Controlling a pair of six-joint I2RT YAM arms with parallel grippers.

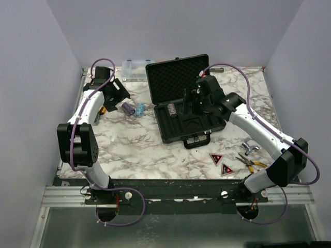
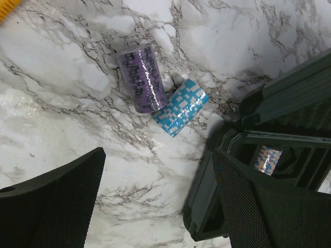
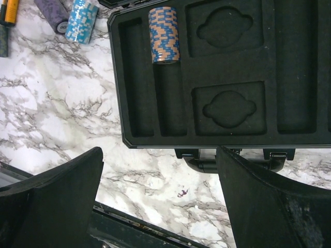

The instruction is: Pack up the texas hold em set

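- Over the marble surface [image 1: 155, 150], the open black briefcase [image 1: 176, 77] sits centrally, with two red-black triangles [image 1: 215, 158] loose near the front.
- Left wrist: the left fingers [image 2: 51, 206] are spread apart above the touching purple chip stack [image 2: 142, 77] and blue chip stack [image 2: 181, 107]. The next move looks like descending and closing on one.
- Right wrist: the right fingers [image 3: 57, 196] are apart and empty over the tray, where an orange-blue chip stack [image 3: 163, 34] is slotted.
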